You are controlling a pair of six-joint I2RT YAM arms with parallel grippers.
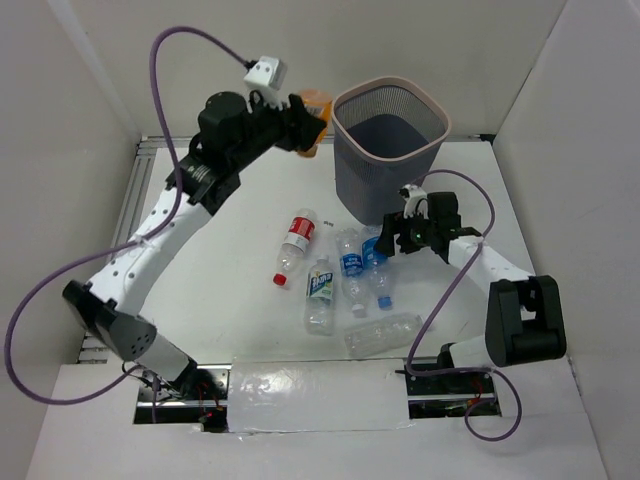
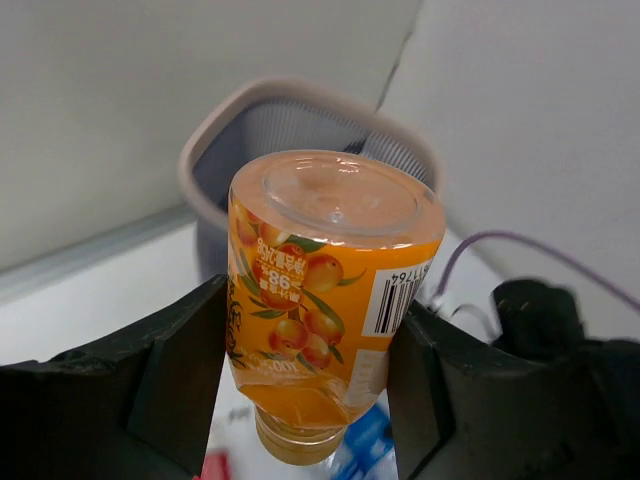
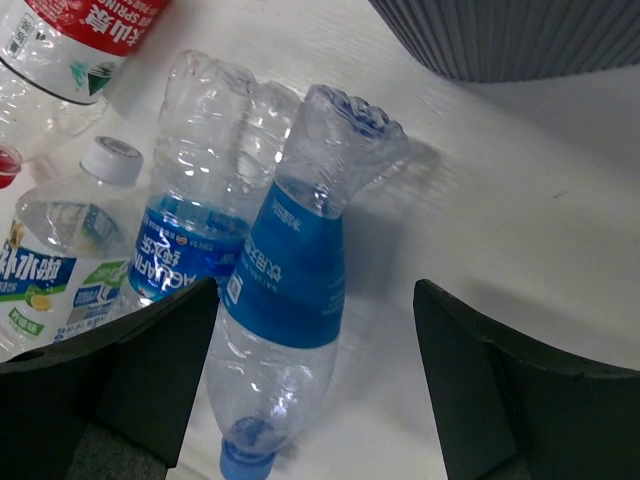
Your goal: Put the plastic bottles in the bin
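My left gripper is shut on the orange bottle, raised just left of the bin, a dark mesh basket with a pale rim. In the left wrist view both fingers press the sides of the orange bottle, cap down, with the bin's rim behind. My right gripper hangs open over a blue-labelled bottle lying on the table by its left finger. A second blue-labelled bottle lies beside the first. Red-labelled, green-white and unlabelled bottles lie nearby.
The bin's grey wall stands just beyond the right gripper. White walls close the table at the back and on both sides. A shiny sheet covers the near edge between the arm bases.
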